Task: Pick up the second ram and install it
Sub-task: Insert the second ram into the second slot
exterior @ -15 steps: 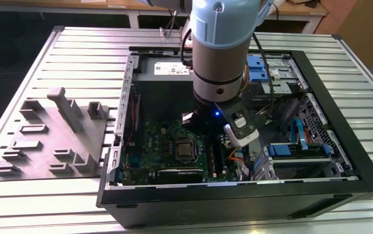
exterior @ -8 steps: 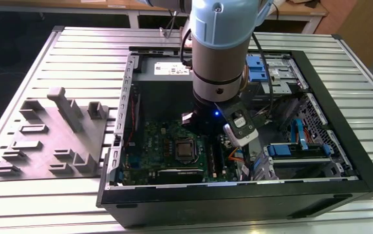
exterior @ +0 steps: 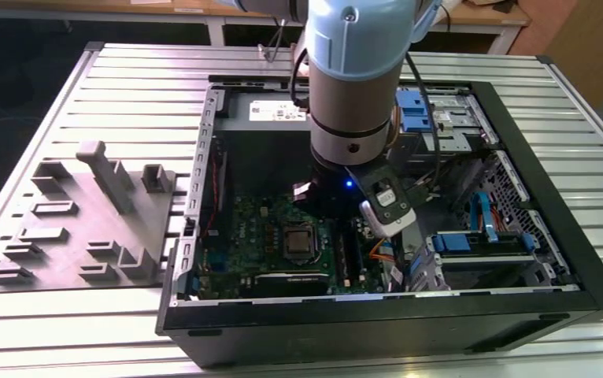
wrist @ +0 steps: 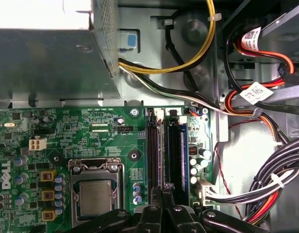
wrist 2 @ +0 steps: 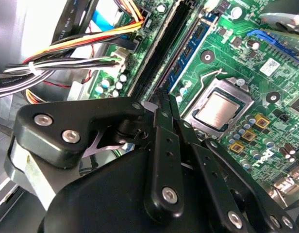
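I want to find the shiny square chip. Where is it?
On the green motherboard inside the case, the shiny square chip lies just to the exterior view's left of the long black memory slots under the gripper.

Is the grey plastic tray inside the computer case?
No, the grey tray lies on the slatted table outside the computer case, at the exterior view's left.

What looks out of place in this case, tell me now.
Nothing stands out. The motherboard looks intact, the cables are tied in bundles off to its side, and the gripper sits over the memory slots.
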Action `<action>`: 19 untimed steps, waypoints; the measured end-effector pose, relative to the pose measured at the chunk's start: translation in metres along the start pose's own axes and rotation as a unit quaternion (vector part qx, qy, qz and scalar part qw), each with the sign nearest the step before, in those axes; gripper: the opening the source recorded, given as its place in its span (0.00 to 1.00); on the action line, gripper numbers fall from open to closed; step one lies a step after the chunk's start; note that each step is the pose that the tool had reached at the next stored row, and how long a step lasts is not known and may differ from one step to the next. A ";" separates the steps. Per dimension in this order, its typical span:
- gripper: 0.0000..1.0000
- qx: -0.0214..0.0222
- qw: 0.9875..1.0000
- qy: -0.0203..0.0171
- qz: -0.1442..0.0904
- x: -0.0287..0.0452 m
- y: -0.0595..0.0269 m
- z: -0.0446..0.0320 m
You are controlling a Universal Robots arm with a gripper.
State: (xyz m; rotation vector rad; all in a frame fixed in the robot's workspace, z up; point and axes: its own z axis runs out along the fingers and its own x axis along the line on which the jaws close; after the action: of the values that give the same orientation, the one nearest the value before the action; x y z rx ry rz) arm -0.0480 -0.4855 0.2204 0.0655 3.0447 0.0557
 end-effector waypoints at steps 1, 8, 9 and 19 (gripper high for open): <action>0.11 0.000 1.000 0.000 0.000 0.0002 0.0001 0.0004; 0.11 0.000 1.000 0.000 0.000 0.0004 0.0001 0.0010; 0.11 0.000 1.000 0.000 0.000 0.0004 0.0001 0.0010; 0.11 0.000 1.000 0.000 0.000 0.0006 0.0000 0.0029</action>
State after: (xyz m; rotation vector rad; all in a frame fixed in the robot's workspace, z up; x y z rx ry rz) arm -0.0483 -0.4853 0.2174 0.0655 3.0448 0.0556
